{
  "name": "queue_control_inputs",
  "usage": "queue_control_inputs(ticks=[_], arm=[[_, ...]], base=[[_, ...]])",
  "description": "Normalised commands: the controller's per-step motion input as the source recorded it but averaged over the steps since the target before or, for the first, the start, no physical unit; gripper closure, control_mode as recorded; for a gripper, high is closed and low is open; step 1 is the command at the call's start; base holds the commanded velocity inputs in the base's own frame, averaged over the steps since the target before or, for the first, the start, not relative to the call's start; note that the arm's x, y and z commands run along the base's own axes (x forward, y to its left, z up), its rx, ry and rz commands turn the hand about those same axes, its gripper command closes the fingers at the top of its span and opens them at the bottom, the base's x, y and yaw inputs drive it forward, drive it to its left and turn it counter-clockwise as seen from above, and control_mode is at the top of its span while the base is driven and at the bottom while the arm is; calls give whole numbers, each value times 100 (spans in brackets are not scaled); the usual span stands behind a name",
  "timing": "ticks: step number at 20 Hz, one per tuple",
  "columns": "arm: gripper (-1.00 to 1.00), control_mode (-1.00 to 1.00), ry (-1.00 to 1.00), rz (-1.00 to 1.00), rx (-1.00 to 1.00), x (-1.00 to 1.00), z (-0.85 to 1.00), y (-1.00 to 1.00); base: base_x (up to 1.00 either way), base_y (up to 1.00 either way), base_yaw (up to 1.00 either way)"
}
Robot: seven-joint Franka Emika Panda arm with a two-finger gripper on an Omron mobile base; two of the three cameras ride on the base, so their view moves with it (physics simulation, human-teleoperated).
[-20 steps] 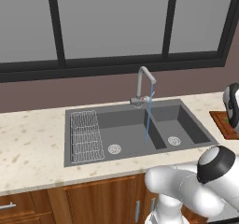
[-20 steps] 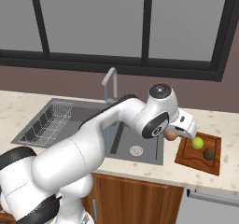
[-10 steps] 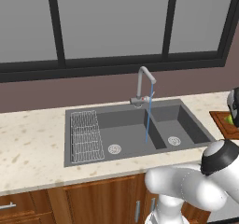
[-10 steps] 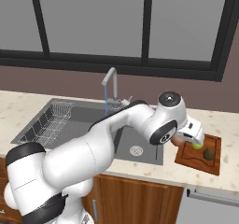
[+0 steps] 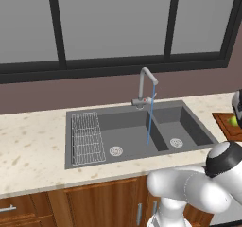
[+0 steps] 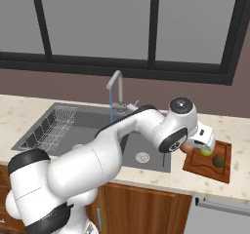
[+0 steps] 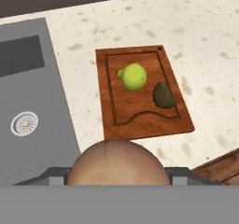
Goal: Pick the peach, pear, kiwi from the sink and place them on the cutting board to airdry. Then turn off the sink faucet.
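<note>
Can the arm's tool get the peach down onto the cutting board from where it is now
Probably yes. The tool holds the peach above the counter beside the cutting board. The pear and kiwi sit toward the board's far end, leaving its near part bare, with nothing in between.

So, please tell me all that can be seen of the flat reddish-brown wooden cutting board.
The flat reddish-brown wooden cutting board is a rectangle with a darker raised rim, a groove running inside the rim and a small hole at one corner. It lies flat on the speckled beige counter, beside the dark grey sink. Two fruits rest on it: a yellow-green pear and a dark brownish-green kiwi, close together but apart.
</note>
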Motion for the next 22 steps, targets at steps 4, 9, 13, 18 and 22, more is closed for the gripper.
queue_control_inputs(ticks=[4, 9, 13, 18, 22], arm=[[100, -100, 0, 6, 0, 3, -24, 0], [100, -100, 0, 5, 0, 5, -12, 0], [100, -100, 0, 1, 0, 4, -11, 0], [100, -100, 0, 1, 0, 2, -14, -1], [100, -100, 0, 0, 0, 0, -14, -4]], base=[[0, 0, 0], [0, 0, 0], [0, 0, 0], [0, 0, 0], [0, 0, 0]])
